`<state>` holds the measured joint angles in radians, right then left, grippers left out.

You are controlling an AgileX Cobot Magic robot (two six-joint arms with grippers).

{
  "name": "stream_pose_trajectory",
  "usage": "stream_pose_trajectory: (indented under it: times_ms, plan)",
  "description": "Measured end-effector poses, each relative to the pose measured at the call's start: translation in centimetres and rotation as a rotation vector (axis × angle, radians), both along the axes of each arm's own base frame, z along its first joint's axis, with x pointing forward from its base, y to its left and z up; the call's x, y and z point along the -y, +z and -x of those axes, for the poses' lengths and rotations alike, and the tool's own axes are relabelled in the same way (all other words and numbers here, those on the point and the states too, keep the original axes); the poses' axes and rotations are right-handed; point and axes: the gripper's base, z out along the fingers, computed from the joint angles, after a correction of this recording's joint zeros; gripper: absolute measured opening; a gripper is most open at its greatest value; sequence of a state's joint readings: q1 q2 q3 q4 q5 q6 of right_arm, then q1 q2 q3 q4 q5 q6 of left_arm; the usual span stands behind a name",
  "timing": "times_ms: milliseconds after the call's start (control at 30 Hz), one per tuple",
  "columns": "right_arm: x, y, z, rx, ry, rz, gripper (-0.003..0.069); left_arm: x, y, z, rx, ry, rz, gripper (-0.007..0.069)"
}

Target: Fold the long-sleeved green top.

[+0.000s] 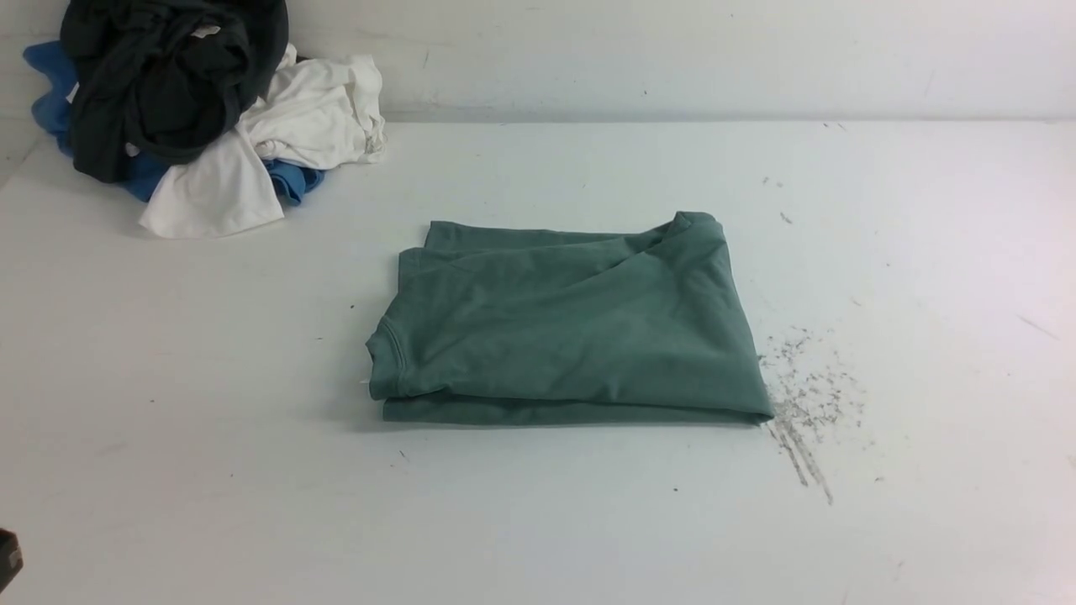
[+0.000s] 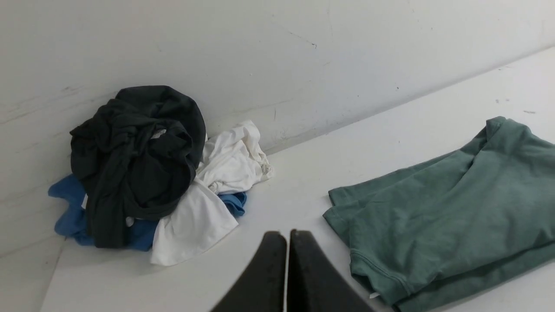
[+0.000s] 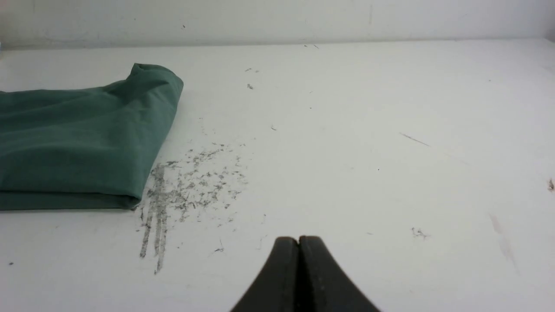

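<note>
Green long-sleeved top (image 1: 572,323) folded into compact rectangle, flat at table centre, ribbed neck edge left

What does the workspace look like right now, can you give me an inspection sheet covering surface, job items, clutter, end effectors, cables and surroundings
Surface: white table, scuffed, with a patch of dark scrape marks just right of the top.
Job's things: green long-sleeved top lies folded into a compact rectangle mid-table, neck edge toward the left.
Clutter: pile of black garment, white garment and blue garment at the far left corner, apart from the top.
Grippers: left end effector shut, empty, above the table; right end effector shut, empty, above the table near the scrape marks.
Cables: nothing seen.
Surroundings: plain white wall behind the table.
</note>
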<state>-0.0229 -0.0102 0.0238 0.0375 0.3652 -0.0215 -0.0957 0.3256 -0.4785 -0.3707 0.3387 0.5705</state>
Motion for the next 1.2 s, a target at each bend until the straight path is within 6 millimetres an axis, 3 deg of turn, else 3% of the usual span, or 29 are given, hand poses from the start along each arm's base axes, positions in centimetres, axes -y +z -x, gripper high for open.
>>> stream_pose_trajectory:
  times_ms: [200, 367, 600, 767, 967, 1200]
  plan:
    - [0.0, 0.0, 0.0, -0.001, 0.0, 0.0, -0.0014, -0.3, -1.1, 2.7, 0.103, 0.002, 0.005, -0.0007]
    - [0.0, 0.0, 0.0, -0.001, 0.0, -0.001, -0.0014, -0.5, -4.1, 4.4, 0.123, 0.01, -0.077, -0.0007]
    - [0.0, 0.0, 0.0, -0.001, 0.0, -0.001, -0.0014, -0.7, -7.6, 3.1, 0.066, 0.039, -0.09, -0.0007]
    - [0.0, 0.0, 0.0, -0.001, 0.0, -0.001, -0.0014, -1.1, -11.5, 1.8, 0.07, 0.106, 0.04, -0.0007]
    - [0.0, 0.0, 0.0, -0.002, 0.0, -0.001, -0.0014, -1.1, -14.6, 1.8, -0.188, 0.129, 0.173, -0.0007]
    - [0.0, 0.0, 0.0, -0.002, 0.0, -0.001, -0.0014, -1.1, -15.0, 2.0, -0.245, 0.139, 0.207, -0.0007]
